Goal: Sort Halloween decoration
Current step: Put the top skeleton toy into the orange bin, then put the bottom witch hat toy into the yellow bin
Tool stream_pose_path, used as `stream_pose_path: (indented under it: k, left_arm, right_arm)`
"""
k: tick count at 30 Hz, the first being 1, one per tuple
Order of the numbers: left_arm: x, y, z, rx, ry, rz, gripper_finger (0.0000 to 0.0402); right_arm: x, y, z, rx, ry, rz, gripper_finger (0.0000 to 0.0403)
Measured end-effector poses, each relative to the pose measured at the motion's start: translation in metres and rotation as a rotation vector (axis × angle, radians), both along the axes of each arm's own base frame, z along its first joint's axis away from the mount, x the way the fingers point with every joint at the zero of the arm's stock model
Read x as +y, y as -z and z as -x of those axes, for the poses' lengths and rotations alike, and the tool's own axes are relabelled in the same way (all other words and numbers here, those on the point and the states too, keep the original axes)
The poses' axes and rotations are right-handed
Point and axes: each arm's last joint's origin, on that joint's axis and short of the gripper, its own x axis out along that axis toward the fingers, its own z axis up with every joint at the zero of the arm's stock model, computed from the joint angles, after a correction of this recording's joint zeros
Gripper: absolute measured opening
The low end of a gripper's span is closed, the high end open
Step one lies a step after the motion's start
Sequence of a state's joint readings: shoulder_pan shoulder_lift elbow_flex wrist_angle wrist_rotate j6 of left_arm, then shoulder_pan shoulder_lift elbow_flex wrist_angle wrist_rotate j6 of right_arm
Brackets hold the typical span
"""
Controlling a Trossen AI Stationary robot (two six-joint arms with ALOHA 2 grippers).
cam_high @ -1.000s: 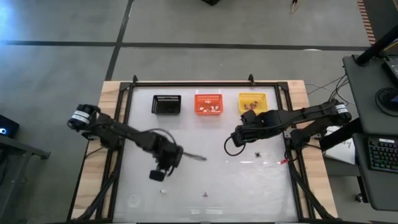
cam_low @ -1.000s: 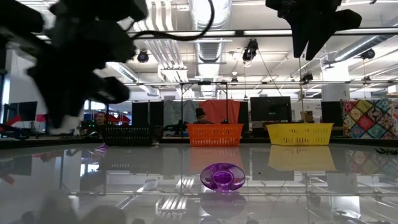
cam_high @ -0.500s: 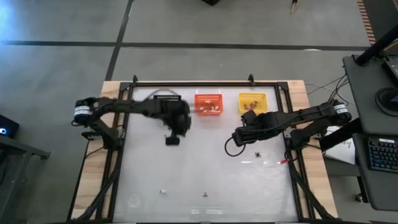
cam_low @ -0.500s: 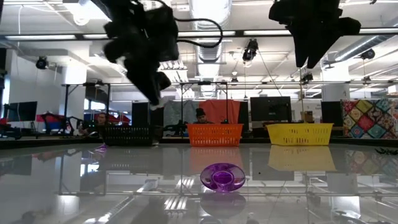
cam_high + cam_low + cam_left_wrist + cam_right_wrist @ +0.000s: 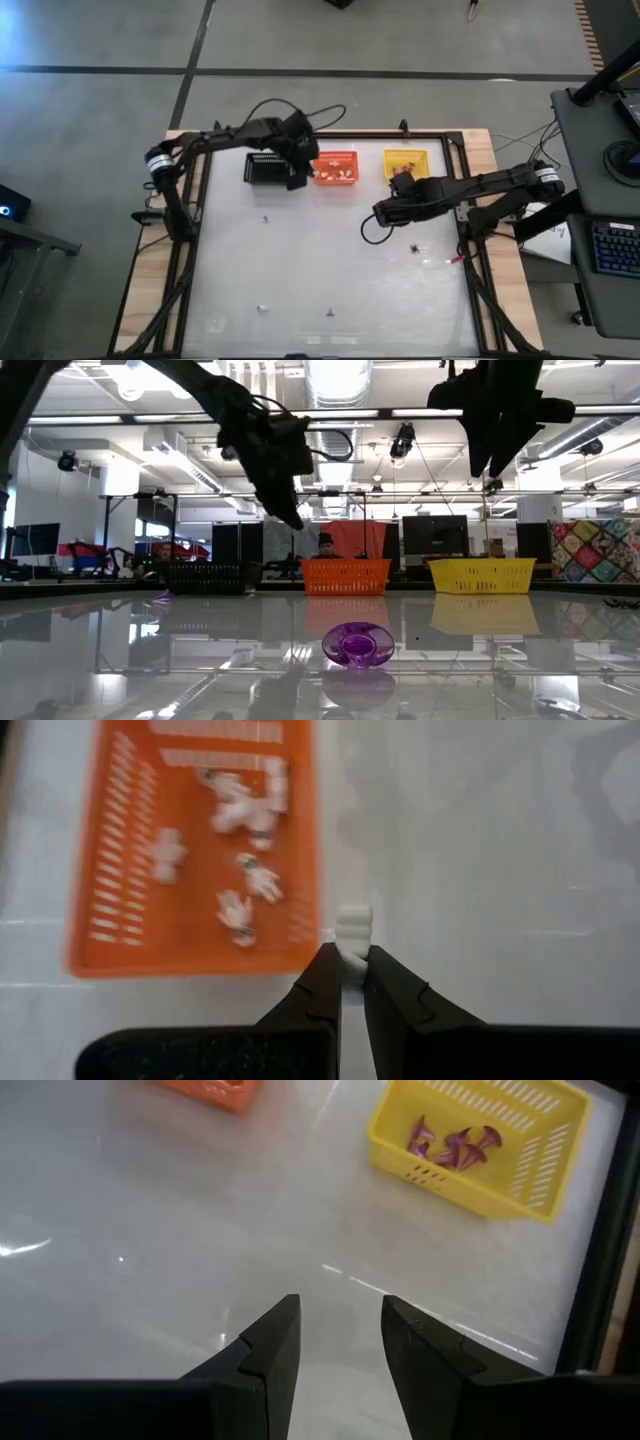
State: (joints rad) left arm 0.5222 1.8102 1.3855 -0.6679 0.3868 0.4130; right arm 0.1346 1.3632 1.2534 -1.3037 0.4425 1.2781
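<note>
The left gripper [image 5: 347, 982] pinched a white decoration [image 5: 353, 932] just beside the orange basket [image 5: 115, 850] rim at upper centre, while the right gripper [image 5: 339, 1342] hung open over bare table [image 5: 330, 260].

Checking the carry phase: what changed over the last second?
The left gripper, shut on a white trinket, swung from the table's front-left area up to the orange basket, now beside its edge. The right gripper stayed open over the table near the yellow basket. Baskets and the loose purple piece did not move.
</note>
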Motion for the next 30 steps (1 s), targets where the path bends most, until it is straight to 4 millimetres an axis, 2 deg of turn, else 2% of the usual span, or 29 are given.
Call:
stream_pose_path:
  k: [7,17,25,30]
  left_arm:
    - [0.034,0.008,-0.016,0.023,0.008,0.055,0.0001]
    - [0.064,0.033,-0.043,0.060,0.028,0.147,0.0032]
    - [0.077,0.039,-0.055,0.167,0.053,0.209,0.0068]
    - [0.081,0.034,-0.059,0.190,0.080,0.214,0.0090]
  right_arm:
    - [-0.014,0.003,0.000,0.043,-0.006,0.015,0.0134]
    - [-0.026,0.005,0.001,0.073,-0.003,0.032,0.0134]
    - [-0.028,0.006,0.002,0.077,0.004,0.047,0.0134]
    - [-0.028,0.007,0.002,0.078,0.006,0.047,0.0134]
